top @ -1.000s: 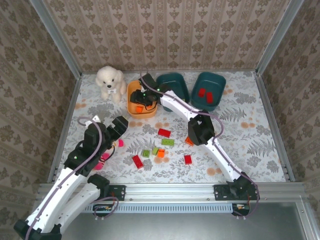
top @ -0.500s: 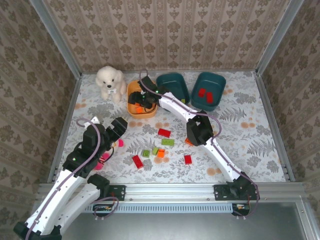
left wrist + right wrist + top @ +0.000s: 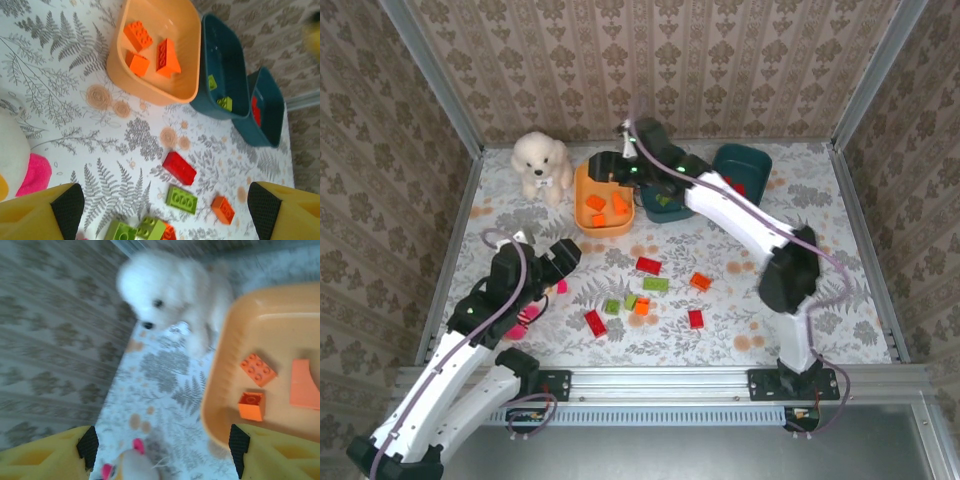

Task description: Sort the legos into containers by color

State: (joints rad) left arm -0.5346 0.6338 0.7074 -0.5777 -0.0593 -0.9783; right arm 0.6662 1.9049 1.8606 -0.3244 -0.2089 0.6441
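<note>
R hand (image 3: 604, 168) is over the far end of the orange tub (image 3: 582, 205), fingers spread wide, nothing btwn them. R arm (image 3: 740, 215) crosses the mid teal tub (image 3: 220, 50) and hides most of it in top view. White plush dog (image 3: 542, 165) sits just beside the orange tub's left side.

Orange tub holds 3 orange legos (image 3: 167, 55). Mid teal tub has 2 green legos (image 3: 224, 103). Right teal tub (image 3: 272, 100) has 2 red legos (image 3: 255, 107).

8 loose legos (image 3: 656, 284) on the table (image 3: 839, 257) near centre: 3 red, 3 green, 2 orange.

L hand (image 3: 563, 256) is high at the left, also released and empty. Pink-and-yellow plush toy (image 3: 35, 174) lies just beside it, partly under the L arm.
</note>
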